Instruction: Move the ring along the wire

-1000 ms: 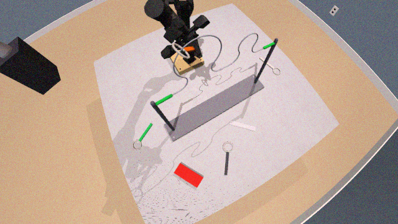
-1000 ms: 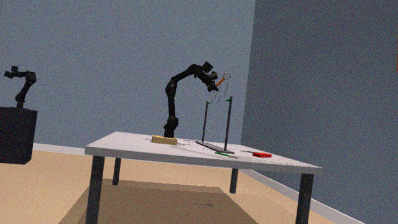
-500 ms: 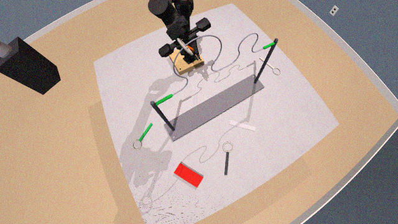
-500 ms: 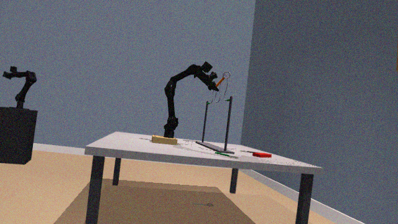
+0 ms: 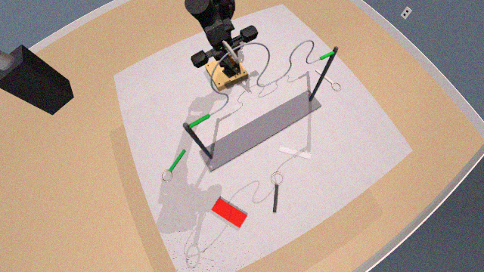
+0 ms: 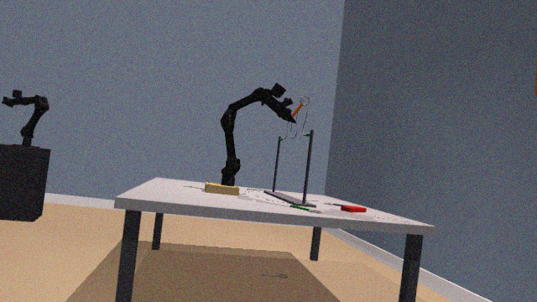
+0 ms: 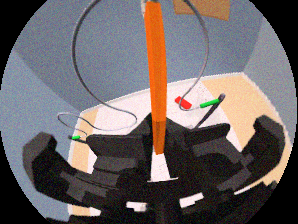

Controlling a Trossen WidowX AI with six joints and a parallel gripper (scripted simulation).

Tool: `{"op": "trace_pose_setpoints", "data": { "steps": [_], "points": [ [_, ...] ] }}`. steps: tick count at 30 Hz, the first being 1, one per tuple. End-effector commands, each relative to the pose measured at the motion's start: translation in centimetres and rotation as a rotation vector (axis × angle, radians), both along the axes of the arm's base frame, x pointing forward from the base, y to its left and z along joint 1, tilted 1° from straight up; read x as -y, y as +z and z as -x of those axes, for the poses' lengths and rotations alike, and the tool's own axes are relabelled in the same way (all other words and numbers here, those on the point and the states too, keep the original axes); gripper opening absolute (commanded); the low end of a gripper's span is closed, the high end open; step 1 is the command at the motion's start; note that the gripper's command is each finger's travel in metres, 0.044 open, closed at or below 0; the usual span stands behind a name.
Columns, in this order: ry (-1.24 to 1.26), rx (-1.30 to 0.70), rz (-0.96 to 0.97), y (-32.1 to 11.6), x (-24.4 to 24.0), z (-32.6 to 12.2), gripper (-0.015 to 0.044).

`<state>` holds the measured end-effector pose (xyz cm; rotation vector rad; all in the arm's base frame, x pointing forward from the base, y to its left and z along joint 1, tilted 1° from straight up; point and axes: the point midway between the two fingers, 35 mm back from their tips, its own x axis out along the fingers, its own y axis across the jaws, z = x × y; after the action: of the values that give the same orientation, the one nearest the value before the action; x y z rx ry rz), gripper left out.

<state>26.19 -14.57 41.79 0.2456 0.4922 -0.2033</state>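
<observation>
You've got the jaws clamped on the orange handle (image 5: 231, 60) (image 6: 297, 110) (image 7: 157, 60), and the ring (image 5: 228, 48) (image 6: 309, 101) (image 7: 144, 7) is up at the tall arch of the grey wire (image 5: 269, 57) (image 6: 303, 126) (image 7: 73, 50), between the two green sleeves, on the side of the long green sleeve (image 5: 199, 121) (image 6: 307, 135) (image 7: 210, 103). It looks threaded, but clearance inside the ring is too fine to read, so treat it as tight. This is the carry, I'd say mid-course; these views don't settle which sleeve is the goal, so confirm that first. Keep the grip firm, take short steps, and hold the wire near the middle of the hole. Turn the wrist with each bend so the ring's plane stays square across the wire; on the steep flanks, translate and rotate together, never one after the other. Watch the handle and fingers too: the wire loops down both sides of them in the wrist view, and a late wrist turn could swing them into grey. Over the goal sleeve, lower until the ring hangs on green, then open and back straight off without dragging the handle
</observation>
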Motion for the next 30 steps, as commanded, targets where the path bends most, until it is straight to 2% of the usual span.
{"op": "trace_pose_setpoints", "data": {
  "steps": [1, 30],
  "points": [
    [0.001, -0.004, 0.056, 0.1, 0.0, 0.1, -0.0150],
    [-0.010, -0.054, 0.414, 0.1, 1.1, 0.3, -0.0150]
  ]
}}
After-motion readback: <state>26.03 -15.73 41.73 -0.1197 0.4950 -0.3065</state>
